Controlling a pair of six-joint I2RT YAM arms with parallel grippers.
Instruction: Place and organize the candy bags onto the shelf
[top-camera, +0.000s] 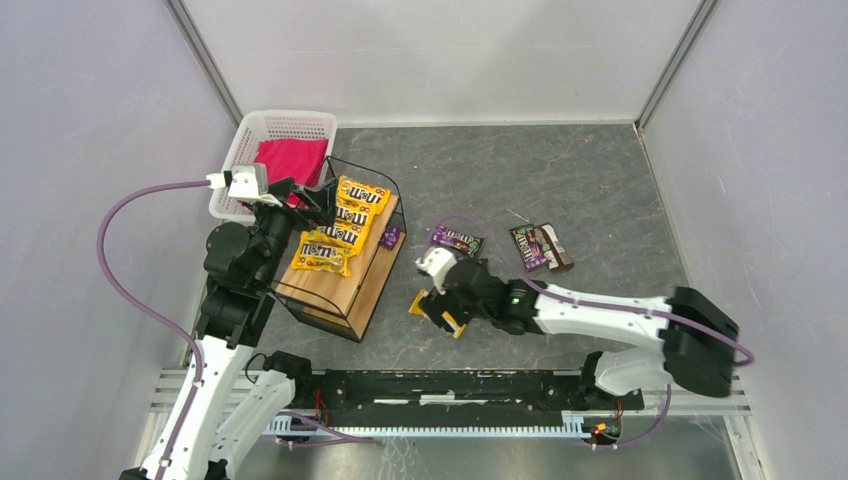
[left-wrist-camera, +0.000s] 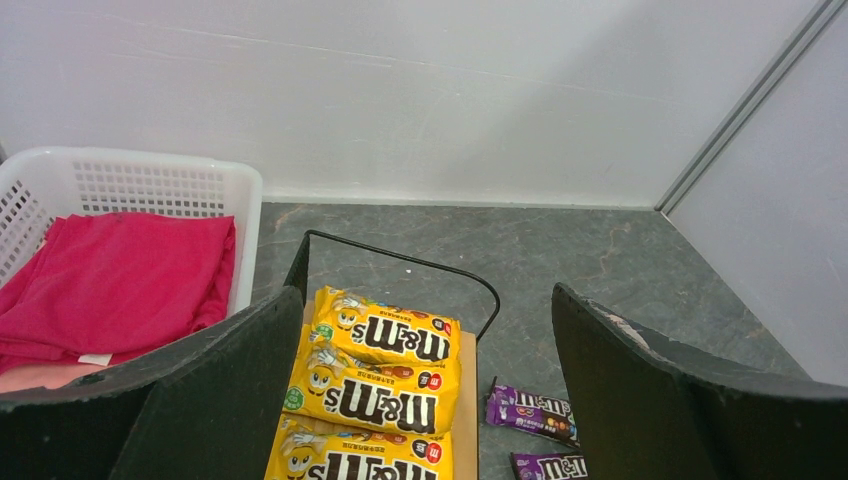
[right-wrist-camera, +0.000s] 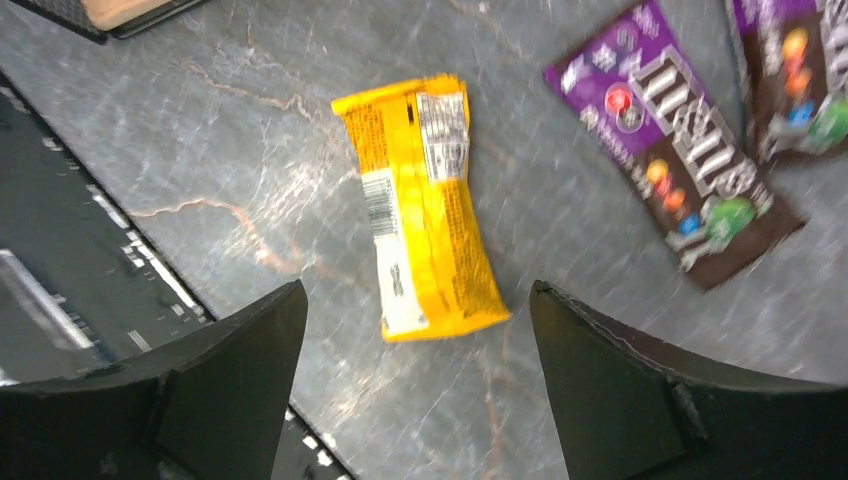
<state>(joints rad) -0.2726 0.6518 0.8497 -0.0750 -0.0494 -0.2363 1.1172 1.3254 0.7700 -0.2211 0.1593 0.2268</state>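
Note:
The shelf (top-camera: 335, 290) stands left of centre, with several yellow candy bags (top-camera: 335, 235) lying in a row on its top plank. My left gripper (top-camera: 318, 203) hovers open and empty over the shelf's far end. In the left wrist view the yellow bags (left-wrist-camera: 372, 395) lie between the fingers of the left gripper (left-wrist-camera: 425, 298). My right gripper (top-camera: 440, 303) is open just above a yellow packet (top-camera: 453, 324) on the floor. In the right wrist view this packet (right-wrist-camera: 425, 210) lies back side up ahead of the right gripper (right-wrist-camera: 418, 300). Purple bags (top-camera: 456, 239) (top-camera: 527, 247) and a brown bag (top-camera: 556, 247) lie on the floor.
A white perforated basket (top-camera: 240, 135) holding a pink cloth (top-camera: 291, 158) stands behind the shelf at the back left. A small purple packet (top-camera: 391, 237) sits by the shelf's right side. The black rail (top-camera: 450, 385) runs along the near edge. Grey walls enclose the floor.

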